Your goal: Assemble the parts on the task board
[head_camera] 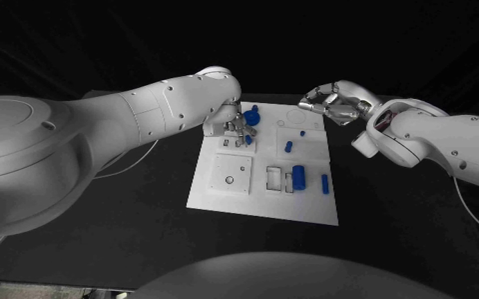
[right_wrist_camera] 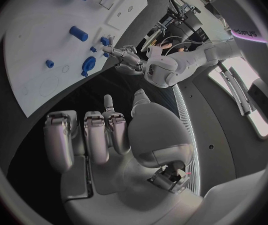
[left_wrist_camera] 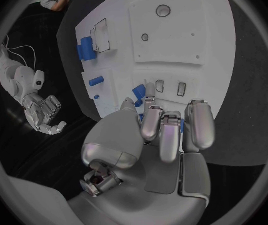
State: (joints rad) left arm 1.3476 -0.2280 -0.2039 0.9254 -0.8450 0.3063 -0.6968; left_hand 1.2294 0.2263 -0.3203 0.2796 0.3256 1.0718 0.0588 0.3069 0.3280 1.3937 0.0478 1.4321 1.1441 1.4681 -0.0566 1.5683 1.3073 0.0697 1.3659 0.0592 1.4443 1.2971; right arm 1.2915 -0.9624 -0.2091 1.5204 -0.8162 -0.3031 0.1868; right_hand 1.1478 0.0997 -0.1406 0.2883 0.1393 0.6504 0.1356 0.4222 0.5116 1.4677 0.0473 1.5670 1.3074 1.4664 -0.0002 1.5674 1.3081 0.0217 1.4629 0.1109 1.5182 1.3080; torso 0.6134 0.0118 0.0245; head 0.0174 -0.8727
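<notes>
1. Left hand (head_camera: 235, 120), low over the far-left corner of the task board (head_camera: 225, 198): fingers curled in on a small blue part (left_wrist_camera: 181, 125), seen as slivers between them. Probably held this close so the part can be seated in a recess below.
2. Nearest on the board: large blue cylinder (head_camera: 298, 174), lying flat by the outlined slots, with a slim blue pin (head_camera: 324, 183) just beside it and apart. Both seemingly parked within easy reach, not yet assembled.
3. Midway: short blue peg (head_camera: 288, 146), slightly tilted, with a small blue stud (head_camera: 302, 133) beyond it, well apart from the near pair.
4. Far edge: round-headed blue part (head_camera: 252, 114), right by the left hand's fingertips; touching or not, cannot tell.
5. Right hand (head_camera: 332, 103), off the far-right corner above the black table (head_camera: 399, 230): fingers curled in, holding nothing. Likely kept aside to leave the left hand room.
</notes>
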